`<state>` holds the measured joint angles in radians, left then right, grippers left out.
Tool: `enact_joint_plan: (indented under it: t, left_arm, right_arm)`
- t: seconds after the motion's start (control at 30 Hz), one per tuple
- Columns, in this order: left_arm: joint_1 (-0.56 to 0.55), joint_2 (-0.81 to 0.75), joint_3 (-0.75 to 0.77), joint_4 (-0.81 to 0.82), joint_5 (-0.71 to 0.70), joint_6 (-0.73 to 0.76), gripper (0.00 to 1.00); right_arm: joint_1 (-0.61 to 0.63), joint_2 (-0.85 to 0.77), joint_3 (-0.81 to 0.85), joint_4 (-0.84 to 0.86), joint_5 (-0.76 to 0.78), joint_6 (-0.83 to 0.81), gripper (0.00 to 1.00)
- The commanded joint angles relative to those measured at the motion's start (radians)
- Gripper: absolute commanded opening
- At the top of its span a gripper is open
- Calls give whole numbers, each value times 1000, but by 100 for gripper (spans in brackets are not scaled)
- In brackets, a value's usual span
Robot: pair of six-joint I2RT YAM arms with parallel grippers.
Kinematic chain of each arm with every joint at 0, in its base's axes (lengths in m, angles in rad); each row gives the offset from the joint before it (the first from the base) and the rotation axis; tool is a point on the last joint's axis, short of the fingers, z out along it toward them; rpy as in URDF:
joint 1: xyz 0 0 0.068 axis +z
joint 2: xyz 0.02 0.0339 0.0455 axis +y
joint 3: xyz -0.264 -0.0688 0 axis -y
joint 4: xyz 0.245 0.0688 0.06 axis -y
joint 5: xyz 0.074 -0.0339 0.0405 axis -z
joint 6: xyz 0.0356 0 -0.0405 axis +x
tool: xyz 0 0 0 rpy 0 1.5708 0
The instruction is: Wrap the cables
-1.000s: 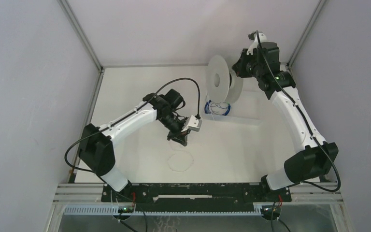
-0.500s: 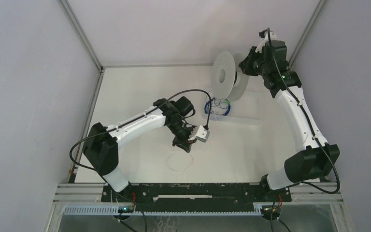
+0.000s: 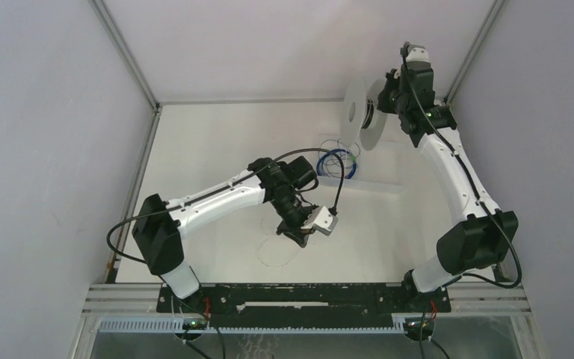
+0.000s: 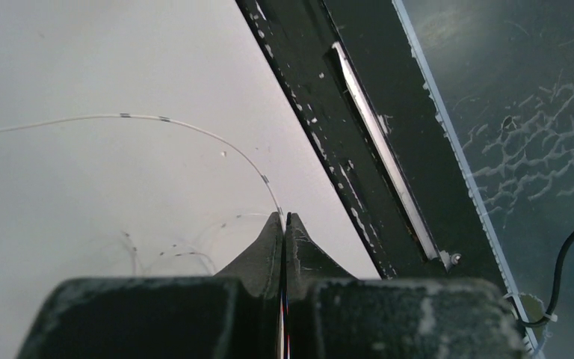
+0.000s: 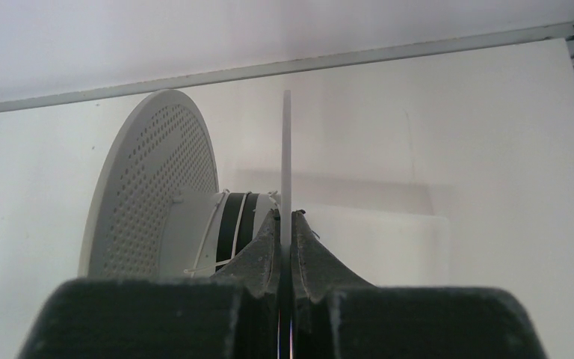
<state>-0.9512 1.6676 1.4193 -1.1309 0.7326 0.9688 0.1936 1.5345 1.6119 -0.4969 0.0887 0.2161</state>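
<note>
**Cable wrapping, strand held for winding.** The cable [image 4: 194, 128], a hair-thin pale grey strand with small dark marks, arcs over the white bench [image 4: 82, 60] and ends at the tips of the left hand [image 4: 284, 221]. That hand's fingers are pressed together and pinch the strand. Fainter slack loops [image 3: 278, 250] of the cable lie on the bench just on the near side of that hand.

Well beyond it, at the far right, the right hand [image 5: 285, 218] is closed on the thin plain flange of a white plastic reel [image 5: 157, 179]. The reel's other flange is perforated, and it is held raised with its hub level. A small blue-and-white wire coil [image 3: 336, 163] sits between the two hands.

Whether the pinched strand already reaches the hub cannot be told. The step in hand appears to be drawing the free length taut. The next move probably calls for carrying the strand to the hub without loosening the pinch, since so fine a strand may slip.
</note>
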Motion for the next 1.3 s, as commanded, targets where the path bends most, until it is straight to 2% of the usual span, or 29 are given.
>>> enact_joint_plan:
  t: [0.0,0.13,0.33,0.5,0.93,1.27]
  left_arm:
    - [-3,-71,96,1,49,-36,0]
    - [3,-99,137,32,25,-111,0]
    - [75,-118,223,34,100,-182,0]
    - [158,-131,307,83,151,-277,0]
    - [405,-126,374,389,135,-667,0]
    - [557,-116,397,434,145,-769,0]
  right_arm:
    - [44,-8,-17,145,78,-41,0]
    - [85,-1,-45,162,103,-63,0]
    - [151,3,-102,195,111,-103,0]
    - [210,-2,-145,216,106,-147,0]
    - [318,-26,-226,251,42,-256,0]
    - [335,-52,-244,243,19,-255,0]
